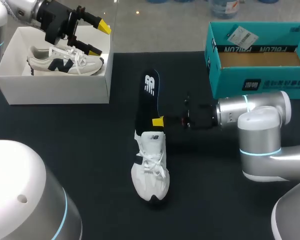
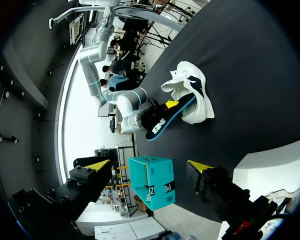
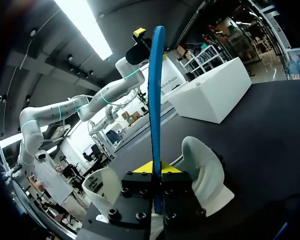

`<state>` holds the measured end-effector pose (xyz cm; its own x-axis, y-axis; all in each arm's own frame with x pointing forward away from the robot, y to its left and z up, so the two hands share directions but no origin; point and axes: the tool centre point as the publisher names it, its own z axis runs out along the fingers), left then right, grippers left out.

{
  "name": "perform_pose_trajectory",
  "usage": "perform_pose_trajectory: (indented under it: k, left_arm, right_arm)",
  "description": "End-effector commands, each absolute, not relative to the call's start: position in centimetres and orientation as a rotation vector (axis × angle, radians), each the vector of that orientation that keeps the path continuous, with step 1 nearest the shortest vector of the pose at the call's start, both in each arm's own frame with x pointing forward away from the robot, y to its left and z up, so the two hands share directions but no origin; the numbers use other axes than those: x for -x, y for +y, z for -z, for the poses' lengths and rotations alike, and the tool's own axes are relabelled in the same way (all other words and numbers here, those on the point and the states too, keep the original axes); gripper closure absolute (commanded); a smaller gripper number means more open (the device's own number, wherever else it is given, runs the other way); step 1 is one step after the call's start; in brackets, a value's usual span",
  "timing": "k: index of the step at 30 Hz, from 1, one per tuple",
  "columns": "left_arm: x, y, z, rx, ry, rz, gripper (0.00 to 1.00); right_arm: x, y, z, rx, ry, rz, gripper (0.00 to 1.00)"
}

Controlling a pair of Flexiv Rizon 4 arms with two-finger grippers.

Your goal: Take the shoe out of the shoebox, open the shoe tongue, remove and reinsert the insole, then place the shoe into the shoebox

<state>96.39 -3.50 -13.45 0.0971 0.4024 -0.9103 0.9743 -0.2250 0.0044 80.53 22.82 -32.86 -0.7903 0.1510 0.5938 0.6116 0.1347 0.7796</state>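
Observation:
A white shoe (image 1: pixel 151 167) lies on the black table, toe toward the front edge. Its black insole (image 1: pixel 147 97) sticks out of the shoe's opening toward the back. My right gripper (image 1: pixel 158 121) is shut on the insole just above the shoe's collar. In the right wrist view the insole (image 3: pixel 156 90) stands edge-on between the shut fingers (image 3: pixel 156 167), with the shoe (image 3: pixel 205 170) beneath. My left gripper (image 1: pixel 100 39) hangs open over the white shoebox (image 1: pixel 55 92), which holds a second cream shoe (image 1: pixel 65 62). The left wrist view shows its open gripper (image 2: pixel 149 165), with shoe (image 2: pixel 190 90) and insole (image 2: pixel 167 117) far ahead.
A teal cardboard box (image 1: pixel 257 60) stands open at the back right, just behind my right arm (image 1: pixel 250 107). The white shoebox sits at the back left corner of the table.

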Motion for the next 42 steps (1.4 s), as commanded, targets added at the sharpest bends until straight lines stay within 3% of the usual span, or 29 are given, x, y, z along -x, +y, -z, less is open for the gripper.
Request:
perform_pose_trajectory:
  k: [1,15,16,17,18,21,28,31,34,39,41,42]
  left_arm:
    - [-96.4,-3.5,13.4,-1.720,1.362,1.098,0.00]
    - [-96.4,-3.5,13.4,-1.720,1.362,1.098,0.00]
    - [-96.4,-3.5,13.4,-1.720,1.362,1.098,0.00]
    - [-96.4,-3.5,13.4,-1.720,1.362,1.098,0.00]
    - [-96.4,-3.5,13.4,-1.720,1.362,1.098,0.00]
    - [-96.4,-3.5,13.4,-1.720,1.362,1.098,0.00]
    - [-96.4,-3.5,13.4,-1.720,1.362,1.098,0.00]
    - [-96.4,-3.5,13.4,-1.720,1.362,1.098,0.00]
    - [-96.4,-3.5,13.4,-1.720,1.362,1.098,0.00]
    - [-96.4,-3.5,13.4,-1.720,1.362,1.098,0.00]
    - [-96.4,-3.5,13.4,-1.720,1.362,1.098,0.00]
    - [-96.4,-3.5,13.4,-1.720,1.362,1.098,0.00]
  right_arm:
    - [-81.1,22.9,33.4,0.706,-2.064,1.611,1.00]
    - [-80.2,22.7,34.1,0.740,-2.062,1.541,1.00]
    - [-80.2,22.6,34.0,0.743,-2.064,1.545,0.97]
    - [-80.4,22.5,33.8,0.742,-2.069,1.548,0.71]
    - [-80.5,22.5,33.6,0.739,-2.073,1.549,0.63]
    - [-81.0,22.5,33.1,0.726,-2.094,1.549,0.54]
    - [-82.1,22.4,31.8,0.694,-2.130,1.544,0.56]
    - [-82.7,22.3,31.5,0.679,-2.145,1.533,0.61]
    - [-83.4,22.2,31.1,0.660,-2.161,1.516,0.75]
    - [-83.9,22.2,31.0,0.644,-2.168,1.491,0.87]
    - [-84.0,22.2,31.0,0.641,-2.172,1.479,1.00]
    - [-84.0,22.3,31.1,0.640,-2.172,1.468,1.00]
